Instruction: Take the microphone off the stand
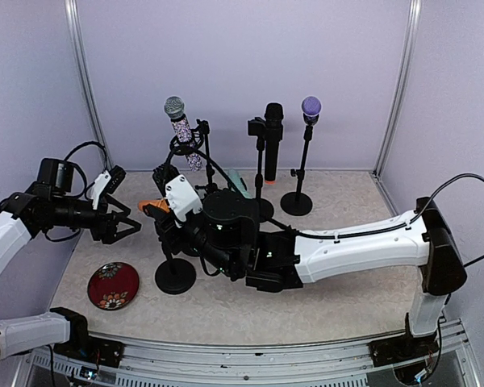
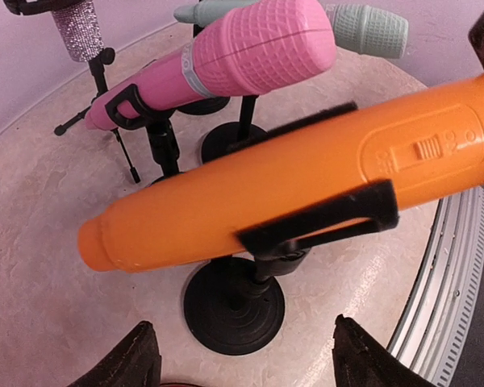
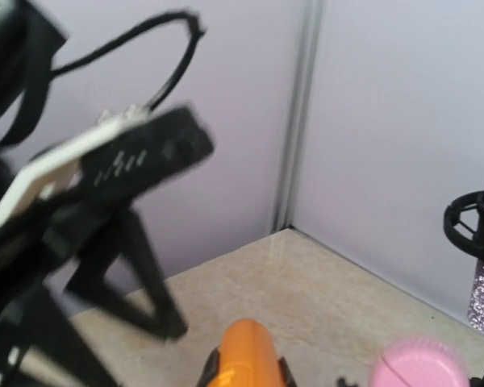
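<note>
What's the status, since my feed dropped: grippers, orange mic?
Left gripper open, facing orange microphone. Microphone clipped in its stand. Right gripper by the stand, grip unclear. Pink microphone just beyond.

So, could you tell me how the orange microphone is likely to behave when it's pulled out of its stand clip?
The orange microphone looks like rigid, smooth plastic, so it is probably stiff but slippery. The black clip wraps it snugly, so pulling may tip its round-based stand.
</note>
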{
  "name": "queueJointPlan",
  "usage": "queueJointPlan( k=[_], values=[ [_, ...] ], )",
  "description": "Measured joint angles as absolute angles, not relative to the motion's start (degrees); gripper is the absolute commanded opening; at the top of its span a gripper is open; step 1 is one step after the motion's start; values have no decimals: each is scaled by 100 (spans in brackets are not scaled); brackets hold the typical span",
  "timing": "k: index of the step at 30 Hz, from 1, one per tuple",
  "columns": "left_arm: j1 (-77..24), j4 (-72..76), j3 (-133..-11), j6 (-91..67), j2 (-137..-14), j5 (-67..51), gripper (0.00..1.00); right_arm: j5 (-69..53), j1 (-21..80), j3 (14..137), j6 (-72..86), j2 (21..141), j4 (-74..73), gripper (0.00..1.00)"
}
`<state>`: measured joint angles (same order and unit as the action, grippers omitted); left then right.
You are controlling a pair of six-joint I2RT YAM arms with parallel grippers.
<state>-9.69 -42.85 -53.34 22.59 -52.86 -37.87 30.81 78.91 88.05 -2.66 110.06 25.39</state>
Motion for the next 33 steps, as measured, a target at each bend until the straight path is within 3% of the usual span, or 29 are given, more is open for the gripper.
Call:
queueJointPlan(
  k=[6, 15, 17, 24, 33],
  values=[
    [-1120, -4021, -5072, 2171, -5380, -3844, 56, 3479, 7902, 9430, -213, 11515, 2534, 0],
    [-1559, -3236, -5068, 1772, -5830, -3750, 54, 3592, 7913, 9802, -56, 11806, 2491, 0],
    [-1695, -3085, -5061, 1664, -5944, -3701, 46, 3629, 7913, 9832, -8, 11819, 2475, 0],
    [-1804, -2482, -4917, 1431, -6160, -3336, 0, 3822, 7900, 9865, 172, 11830, 2366, 0],
    [-1964, -1673, -4233, 1413, -6062, -3074, 0, 3726, 7878, 9284, 294, 11622, 2399, 0]
  ],
)
